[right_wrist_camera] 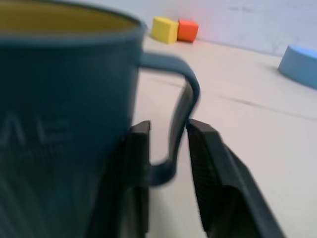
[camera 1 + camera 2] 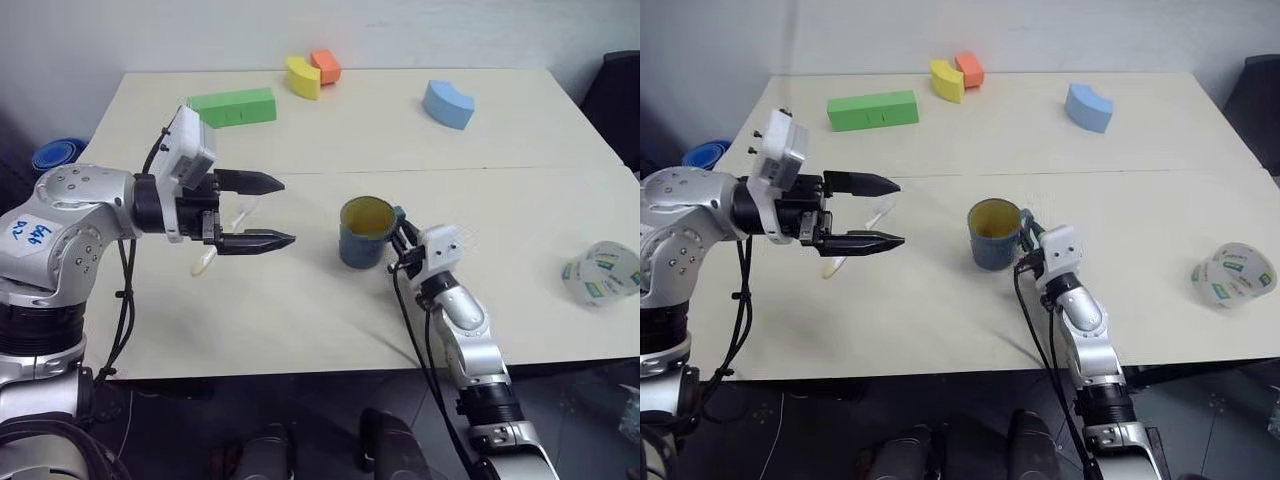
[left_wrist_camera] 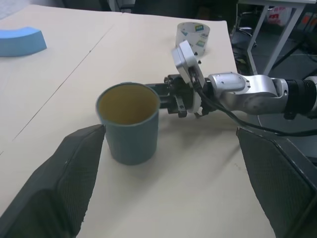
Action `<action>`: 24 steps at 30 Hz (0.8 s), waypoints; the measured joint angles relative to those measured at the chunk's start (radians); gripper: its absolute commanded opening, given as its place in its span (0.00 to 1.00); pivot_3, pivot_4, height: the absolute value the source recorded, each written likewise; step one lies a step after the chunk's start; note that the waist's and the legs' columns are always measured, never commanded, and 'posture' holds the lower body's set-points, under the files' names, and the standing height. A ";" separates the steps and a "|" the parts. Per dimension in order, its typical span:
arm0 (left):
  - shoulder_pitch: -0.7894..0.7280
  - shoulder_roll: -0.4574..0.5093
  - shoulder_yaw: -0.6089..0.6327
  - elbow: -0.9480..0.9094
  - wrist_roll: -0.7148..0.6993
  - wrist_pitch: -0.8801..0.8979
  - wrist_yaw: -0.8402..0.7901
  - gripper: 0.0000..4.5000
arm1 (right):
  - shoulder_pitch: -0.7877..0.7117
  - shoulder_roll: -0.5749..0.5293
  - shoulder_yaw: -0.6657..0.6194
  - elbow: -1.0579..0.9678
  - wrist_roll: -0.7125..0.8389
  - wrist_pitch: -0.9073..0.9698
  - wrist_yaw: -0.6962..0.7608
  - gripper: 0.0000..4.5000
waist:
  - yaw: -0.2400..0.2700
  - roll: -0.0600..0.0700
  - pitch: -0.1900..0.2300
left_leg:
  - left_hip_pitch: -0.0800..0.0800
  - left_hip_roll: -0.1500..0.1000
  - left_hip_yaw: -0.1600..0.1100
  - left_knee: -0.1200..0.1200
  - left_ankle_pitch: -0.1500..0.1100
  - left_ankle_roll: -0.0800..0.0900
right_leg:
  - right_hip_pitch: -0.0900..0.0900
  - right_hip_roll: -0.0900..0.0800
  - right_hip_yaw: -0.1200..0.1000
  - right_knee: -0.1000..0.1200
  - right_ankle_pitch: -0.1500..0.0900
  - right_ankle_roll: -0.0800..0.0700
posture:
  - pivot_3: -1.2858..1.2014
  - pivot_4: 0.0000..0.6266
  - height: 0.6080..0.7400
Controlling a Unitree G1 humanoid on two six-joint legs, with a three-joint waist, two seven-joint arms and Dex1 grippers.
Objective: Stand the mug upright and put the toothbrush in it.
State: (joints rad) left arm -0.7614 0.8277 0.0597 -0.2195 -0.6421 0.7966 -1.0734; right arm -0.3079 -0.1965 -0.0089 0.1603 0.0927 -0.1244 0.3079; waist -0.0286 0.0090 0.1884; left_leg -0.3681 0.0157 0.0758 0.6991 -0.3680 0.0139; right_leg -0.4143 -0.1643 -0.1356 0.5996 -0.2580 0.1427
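On your cream table [image 2: 300,320] the teal mug [image 2: 365,232] stands upright, handle between the right gripper's [image 1: 166,148] slightly parted fingers; toothbrush [image 2: 222,240] at nine o'clock beneath the wide-open left gripper [image 2: 272,212].

toothbrush [image 2: 222,240] partly hidden behind left gripper [image 2: 282,211], handle end and head end visible. mug [image 1: 64,114] cut off by the right wrist view's edge, embossed lettering blurred, unreadable. tape roll [image 2: 603,273] label print too small to read.

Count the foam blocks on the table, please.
4. A green block lies at the far left, a yellow block and an orange block touch at the far middle, and a blue block is at the far right.
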 measured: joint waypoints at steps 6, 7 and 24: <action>0.000 -0.005 -0.002 0.000 0.000 -0.006 0.000 1.00 | 0.049 -0.046 -0.011 -0.135 0.026 0.099 0.017 0.87 | 0.001 0.000 0.000 | 0.000 0.000 0.000 0.000 0.000 0.000 | 0.000 0.000 0.000 0.000 0.000 0.000 | 0.52 0.24 1.00; 0.007 -0.005 -0.001 0.000 0.000 -0.011 0.002 1.00 | 0.067 -0.082 -0.012 -0.214 0.037 0.165 0.030 0.93 | 0.002 0.000 0.000 | 0.000 0.000 0.000 0.000 0.000 0.000 | 0.000 0.000 0.000 0.000 0.000 0.000 | 0.52 0.24 1.00; 0.599 0.285 0.466 0.081 0.104 -0.065 -0.011 1.00 | 0.227 -0.895 -0.483 -0.584 0.754 0.928 0.772 0.99 | 0.007 0.001 0.002 | 0.001 0.002 0.004 -0.001 -0.002 0.002 | 0.001 0.002 0.002 -0.005 0.000 0.000 | 0.52 0.24 1.00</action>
State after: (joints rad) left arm -0.1626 1.1129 0.5253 -0.1387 -0.5383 0.7312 -1.0848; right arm -0.0811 -1.0917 -0.4916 -0.4233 0.8464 0.8040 1.0798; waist -0.0217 0.0103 0.1903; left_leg -0.3670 0.0178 0.0795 0.6982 -0.3701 0.0157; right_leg -0.4133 -0.1627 -0.1334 0.5942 -0.2580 0.1426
